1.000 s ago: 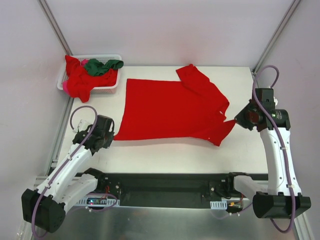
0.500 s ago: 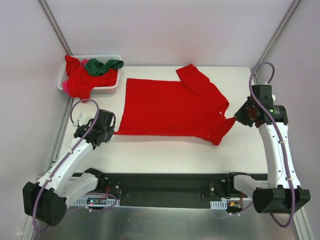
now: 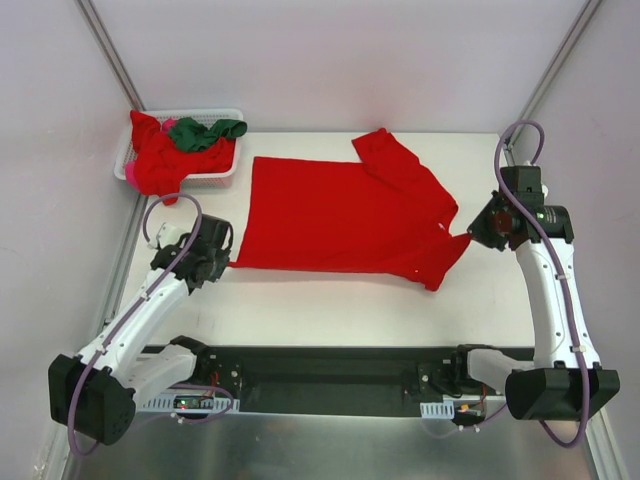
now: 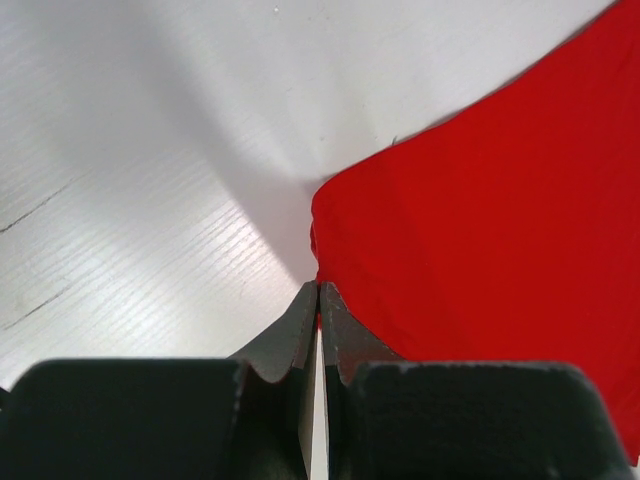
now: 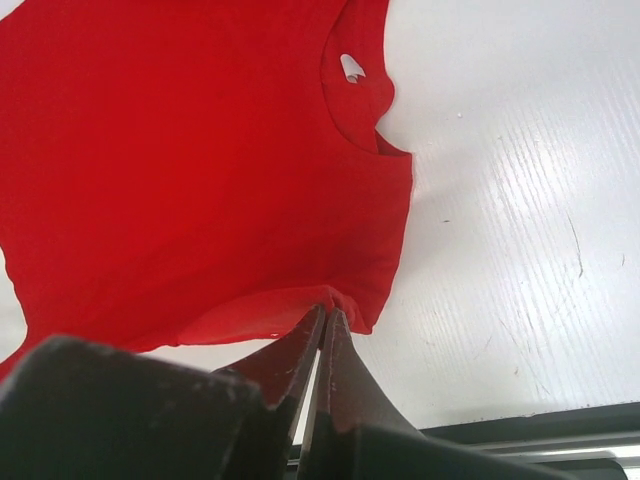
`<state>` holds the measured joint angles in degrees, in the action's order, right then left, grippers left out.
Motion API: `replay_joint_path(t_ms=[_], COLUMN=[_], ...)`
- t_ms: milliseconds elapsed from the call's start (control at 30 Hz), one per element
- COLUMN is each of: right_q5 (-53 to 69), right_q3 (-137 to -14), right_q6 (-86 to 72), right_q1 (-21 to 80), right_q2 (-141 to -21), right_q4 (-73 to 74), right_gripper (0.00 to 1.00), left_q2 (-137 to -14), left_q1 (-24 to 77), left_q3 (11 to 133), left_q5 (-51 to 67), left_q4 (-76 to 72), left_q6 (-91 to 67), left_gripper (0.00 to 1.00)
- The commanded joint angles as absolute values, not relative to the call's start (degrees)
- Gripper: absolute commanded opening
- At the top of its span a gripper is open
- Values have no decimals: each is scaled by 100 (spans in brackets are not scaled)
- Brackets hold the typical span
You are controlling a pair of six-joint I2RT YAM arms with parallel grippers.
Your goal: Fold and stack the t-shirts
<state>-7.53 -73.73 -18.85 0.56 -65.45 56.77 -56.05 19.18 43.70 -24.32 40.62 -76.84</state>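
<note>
Where the spares wait: a white plastic lattice basket [image 3: 205,113] sits at the worktop's [image 3: 330,300] 10 o'clock corner. It holds a crumpled red heap [image 3: 158,160] that spills over the rim, with a dark green shirt [image 3: 205,132] on top.
Left gripper [image 4: 318,290]: its black tapered fingers are pressed together on the hem corner of the spread shirt [image 3: 340,215], at that shirt's 8 o'clock. A sliver of red shows between them.
Shirt: it is plain bright red and lies mostly flat across the middle of the worktop, hem toward 9 o'clock and collar [image 5: 355,90] toward 3 o'clock. One sleeve flops out at 1 o'clock and the other lies rumpled at 4 o'clock.
Worktop surface: white matte board, finely ribbed, with a few thin scratches.
Handling: the thin knit looks light and limp. It will likely sag, drag and wrinkle rather than keep a line, and it should slide easily on the smooth board.
Where to hold: judged best at corners and seamed edges such as hem ends and shoulders. Doubled cloth there gives a firmer bite and lets the two grippers pull the fabric taut.
Right gripper [image 5: 325,315]: it is clamped on a folded edge at the collar end, at the shirt's 3 o'clock. Whether that edge is shoulder or sleeve cannot be told.
</note>
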Motion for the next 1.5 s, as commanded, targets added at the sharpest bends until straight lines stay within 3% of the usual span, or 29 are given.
replay_joint_path(t_ms=[0, 1467], right_q5=[-791, -932], right_q3=[-7559, -7752], right_q6=[-1714, -1275], right_q1=[9, -141], right_q2=[-6557, -6732], right_q4=[5581, 5282], right_gripper=[1, 1], left_q2=[-5695, -6196], left_q1=[1942, 1705], left_q3=[4579, 5027], left_q5=[-2628, -2637], left_q4=[4052, 3718], left_q6=[-7550, -7058], left_gripper=[0, 0])
